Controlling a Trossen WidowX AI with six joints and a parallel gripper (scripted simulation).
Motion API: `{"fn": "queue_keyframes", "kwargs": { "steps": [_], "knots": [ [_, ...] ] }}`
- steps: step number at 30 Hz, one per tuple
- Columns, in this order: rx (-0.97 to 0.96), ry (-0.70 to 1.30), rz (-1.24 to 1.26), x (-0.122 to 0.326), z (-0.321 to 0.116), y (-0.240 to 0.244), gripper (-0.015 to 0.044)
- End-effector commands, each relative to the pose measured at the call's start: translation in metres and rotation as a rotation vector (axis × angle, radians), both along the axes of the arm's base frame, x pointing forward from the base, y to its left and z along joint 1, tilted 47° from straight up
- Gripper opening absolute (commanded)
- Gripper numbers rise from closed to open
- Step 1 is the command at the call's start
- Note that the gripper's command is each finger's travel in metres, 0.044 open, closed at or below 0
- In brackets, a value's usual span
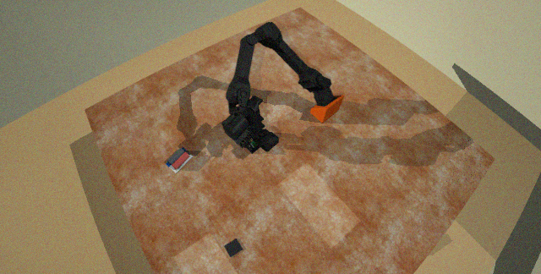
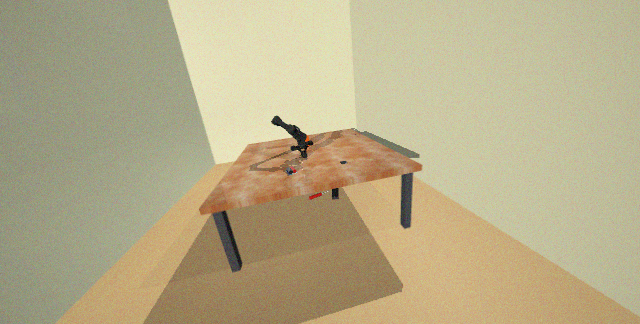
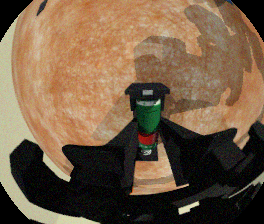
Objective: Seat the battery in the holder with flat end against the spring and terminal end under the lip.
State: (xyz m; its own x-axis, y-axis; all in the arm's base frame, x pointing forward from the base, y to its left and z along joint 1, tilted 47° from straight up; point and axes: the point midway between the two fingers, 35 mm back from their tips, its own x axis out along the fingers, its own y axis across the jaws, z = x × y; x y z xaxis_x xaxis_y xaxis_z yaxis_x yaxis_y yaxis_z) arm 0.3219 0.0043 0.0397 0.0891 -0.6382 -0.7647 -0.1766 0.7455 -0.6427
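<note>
A green battery [image 3: 145, 113] with a red band lies lengthwise between the fingers of my gripper [image 3: 147, 120] [image 1: 253, 142] [image 2: 302, 153]. Its far end sits inside the black holder [image 3: 147, 91], whose frame shows around the battery's tip in the wrist view. The gripper is low over the table, shut on the battery. In the top view only a small green spot of the battery [image 1: 252, 143] shows under the gripper, and the holder is hidden there. I cannot tell whether the battery lies flat in the holder.
A small blue and red block [image 1: 179, 159] [image 2: 291, 170] lies on a white plate left of the gripper. A small black square [image 1: 233, 247] [image 2: 343, 162] lies near the front edge. An orange wedge [image 1: 327, 108] sits at the arm's foot. A red piece [image 2: 315, 196] shows under the table edge.
</note>
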Motion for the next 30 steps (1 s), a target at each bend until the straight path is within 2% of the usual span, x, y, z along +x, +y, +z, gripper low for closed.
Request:
{"fn": "queue_keyframes", "kwargs": {
  "steps": [1,15,25,30],
  "knots": [
    [0.001,0.000,-0.006,0.001,-0.001,0.000,0.0182],
    [0.001,0.000,0.000,-0.002,0.010,0.011,0.0182],
    [0.003,0.002,0.000,-0.012,0.054,0.059,0.0440],
    [0.003,0.002,0.000,-0.012,0.058,0.063,0.0440]
  ]
}}
